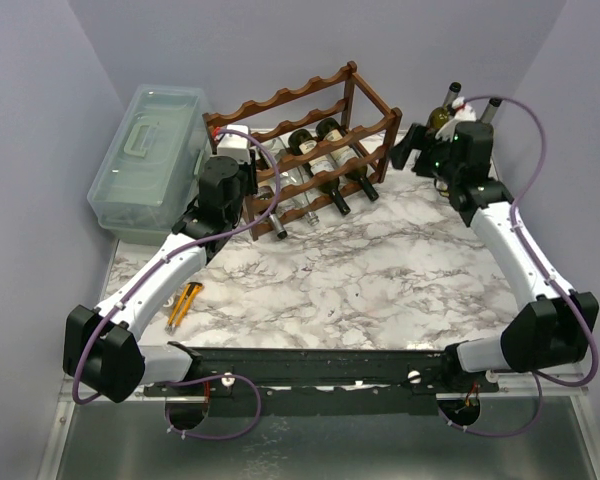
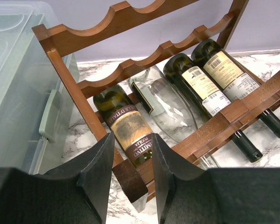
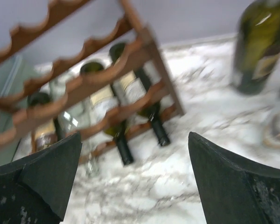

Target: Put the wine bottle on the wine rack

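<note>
The dark reddish-brown wine rack [image 1: 302, 96] stands at the back middle of the table. Several bottles [image 1: 325, 150] lie on its lower tier, necks toward me. In the left wrist view the rack [image 2: 130, 14] holds a green bottle labelled Primitivo [image 2: 126, 123], a clear one and two dark ones. My left gripper [image 1: 250, 198] is at the rack's front left corner. It is open [image 2: 133, 144], with the corner block [image 2: 130, 179] between its fingers. My right gripper [image 1: 406, 150] is wide open and empty [image 3: 135, 140], right of the rack [image 3: 84, 84]. A green wine bottle [image 3: 259, 42] stands behind it [image 1: 442, 112].
A pale green translucent plastic box [image 1: 145, 160] sits left of the rack, close to my left gripper [image 2: 18, 93]. A second bottle neck [image 1: 492, 104] stands at the back right corner. A yellow-handled tool [image 1: 185, 303] lies near the left arm. Purple walls close in on the table.
</note>
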Action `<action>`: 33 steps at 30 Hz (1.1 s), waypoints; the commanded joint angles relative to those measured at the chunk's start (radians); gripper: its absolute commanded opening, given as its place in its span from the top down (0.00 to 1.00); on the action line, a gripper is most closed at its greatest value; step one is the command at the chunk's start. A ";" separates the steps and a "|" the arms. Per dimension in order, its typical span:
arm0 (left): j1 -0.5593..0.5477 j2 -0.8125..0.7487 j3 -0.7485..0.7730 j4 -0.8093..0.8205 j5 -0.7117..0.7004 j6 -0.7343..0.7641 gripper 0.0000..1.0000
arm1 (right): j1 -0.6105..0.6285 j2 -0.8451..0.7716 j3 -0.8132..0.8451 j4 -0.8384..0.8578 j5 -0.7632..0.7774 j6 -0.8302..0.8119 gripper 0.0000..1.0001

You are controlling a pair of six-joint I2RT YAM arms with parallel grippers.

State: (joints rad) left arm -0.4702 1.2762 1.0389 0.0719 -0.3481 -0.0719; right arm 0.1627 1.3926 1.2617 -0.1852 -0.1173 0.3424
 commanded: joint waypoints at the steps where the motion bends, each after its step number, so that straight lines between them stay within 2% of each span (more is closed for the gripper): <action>1: -0.027 0.009 -0.003 -0.070 0.032 -0.006 0.57 | -0.013 0.021 0.191 -0.212 0.375 -0.057 0.00; 4: -0.036 0.002 -0.004 -0.070 0.023 0.005 0.51 | -0.078 0.089 0.322 -0.318 0.487 -0.030 0.00; 9: -0.042 -0.016 -0.004 -0.070 0.018 0.014 0.30 | -0.197 0.199 0.461 -0.389 0.462 0.008 0.00; 11: -0.042 -0.023 -0.002 -0.070 0.026 0.012 0.26 | -0.214 0.246 0.510 -0.414 0.458 0.022 0.00; 15: -0.044 -0.031 -0.004 -0.070 0.027 0.016 0.18 | -0.226 0.333 0.579 -0.439 0.491 0.021 0.00; 19: -0.044 -0.042 -0.005 -0.070 0.018 0.021 0.14 | -0.226 0.390 0.590 -0.420 0.468 0.002 0.02; 27: -0.045 -0.048 -0.013 -0.066 0.001 0.029 0.12 | -0.226 0.446 0.546 -0.373 0.511 -0.030 0.23; 30: -0.045 -0.048 -0.014 -0.062 -0.001 0.031 0.12 | -0.228 0.441 0.503 -0.330 0.554 -0.059 0.28; 33: -0.044 -0.048 -0.013 -0.063 -0.002 0.034 0.10 | -0.227 0.437 0.468 -0.288 0.549 -0.090 0.38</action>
State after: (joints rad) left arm -0.5110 1.2491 1.0367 0.0090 -0.3412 -0.0498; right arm -0.0620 1.8336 1.7729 -0.5423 0.3798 0.3042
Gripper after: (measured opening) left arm 0.883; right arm 0.668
